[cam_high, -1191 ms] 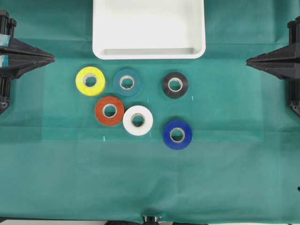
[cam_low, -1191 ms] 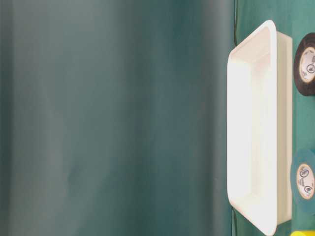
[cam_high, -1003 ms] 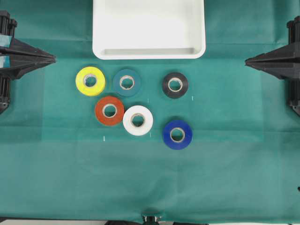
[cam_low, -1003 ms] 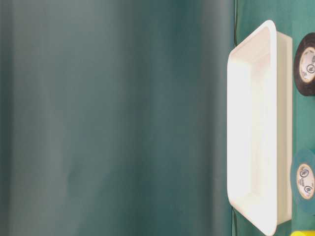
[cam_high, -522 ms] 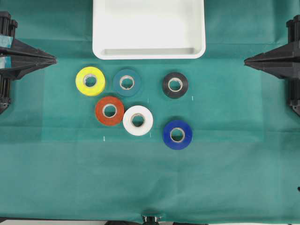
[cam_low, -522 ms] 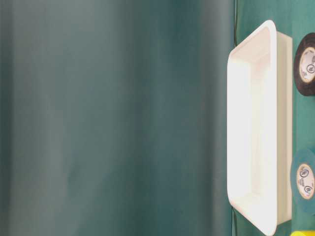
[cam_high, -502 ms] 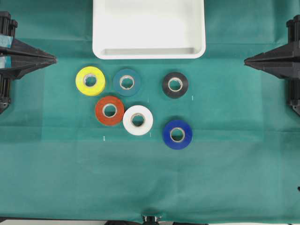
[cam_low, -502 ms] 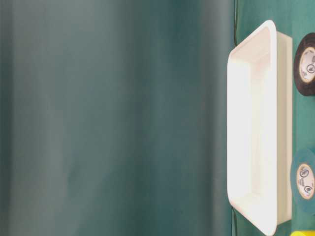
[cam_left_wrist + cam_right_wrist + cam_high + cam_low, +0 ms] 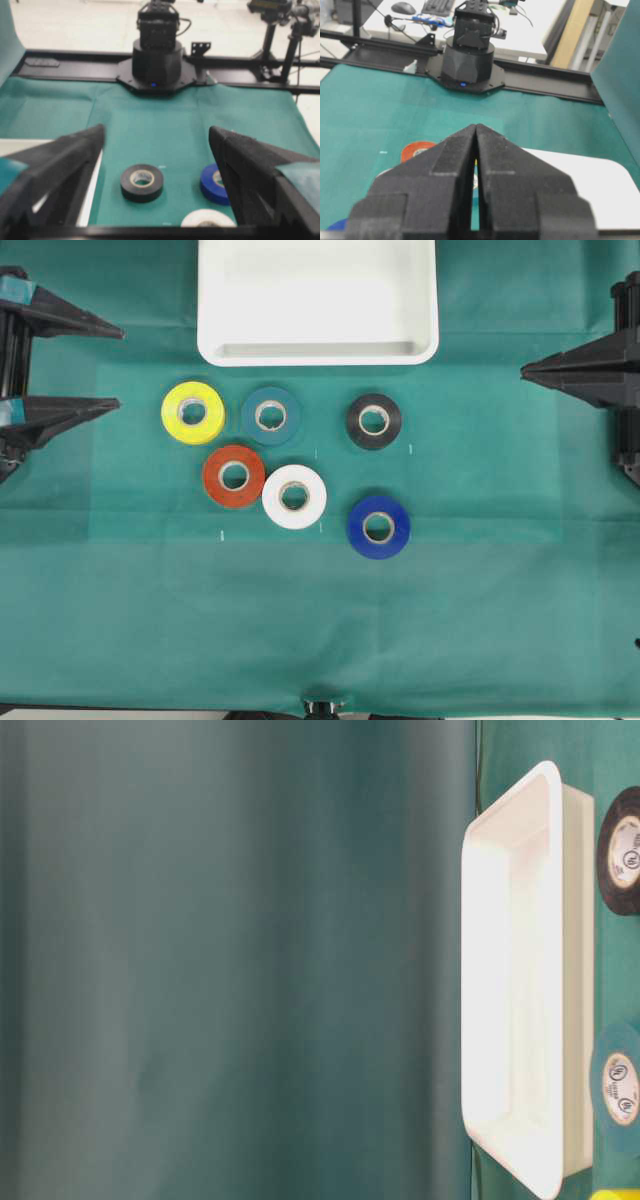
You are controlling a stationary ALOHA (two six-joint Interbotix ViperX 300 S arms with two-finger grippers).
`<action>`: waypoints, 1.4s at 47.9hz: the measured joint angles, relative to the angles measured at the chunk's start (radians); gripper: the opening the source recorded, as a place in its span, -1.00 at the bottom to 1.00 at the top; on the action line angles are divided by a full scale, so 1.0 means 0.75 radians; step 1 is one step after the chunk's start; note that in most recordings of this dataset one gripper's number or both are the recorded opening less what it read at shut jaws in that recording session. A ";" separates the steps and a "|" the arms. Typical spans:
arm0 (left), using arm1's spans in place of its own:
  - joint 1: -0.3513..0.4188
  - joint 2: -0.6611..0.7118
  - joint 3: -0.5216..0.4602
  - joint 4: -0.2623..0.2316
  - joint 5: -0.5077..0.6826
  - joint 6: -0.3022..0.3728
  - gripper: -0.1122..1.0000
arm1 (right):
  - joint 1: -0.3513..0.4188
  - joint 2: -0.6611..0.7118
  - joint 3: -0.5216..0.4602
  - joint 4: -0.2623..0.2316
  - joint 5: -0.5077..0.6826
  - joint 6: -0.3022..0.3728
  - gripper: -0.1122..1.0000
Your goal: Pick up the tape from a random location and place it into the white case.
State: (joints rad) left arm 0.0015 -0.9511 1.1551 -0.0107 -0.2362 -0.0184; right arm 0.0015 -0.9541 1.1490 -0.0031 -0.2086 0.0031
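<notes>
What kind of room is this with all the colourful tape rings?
Probably a robot lab. A green cloth covers a work table with robot arms at both sides, the left gripper and right gripper. Behind the other arm's black base sits a desk with a keyboard and mouse.

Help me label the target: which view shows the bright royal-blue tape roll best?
The overhead view: the bright royal-blue tape roll lies whole, flat and unobstructed. The left wrist view shows it partly behind a finger; the table-level view misses it; the right wrist view shows a sliver at most.
</notes>
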 measured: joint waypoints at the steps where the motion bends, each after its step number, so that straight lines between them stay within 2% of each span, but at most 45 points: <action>1: 0.000 0.000 0.000 0.000 0.002 0.000 0.99 | 0.002 0.000 0.000 0.000 0.000 0.000 -0.80; 21: -0.004 0.012 -0.002 0.000 0.010 -0.002 0.99 | 0.000 0.000 0.000 0.000 0.006 0.000 -0.80; 40: -0.115 0.012 -0.002 0.000 0.010 -0.002 0.98 | 0.002 0.000 0.000 0.000 0.006 -0.002 -0.80; 67: -0.117 0.061 -0.018 0.000 0.008 -0.002 0.98 | 0.000 0.000 0.000 0.000 0.006 0.000 -0.80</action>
State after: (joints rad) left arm -0.0859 -0.9050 1.1413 -0.0107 -0.2301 -0.0199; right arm 0.0015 -0.9541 1.1490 -0.0031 -0.2040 0.0031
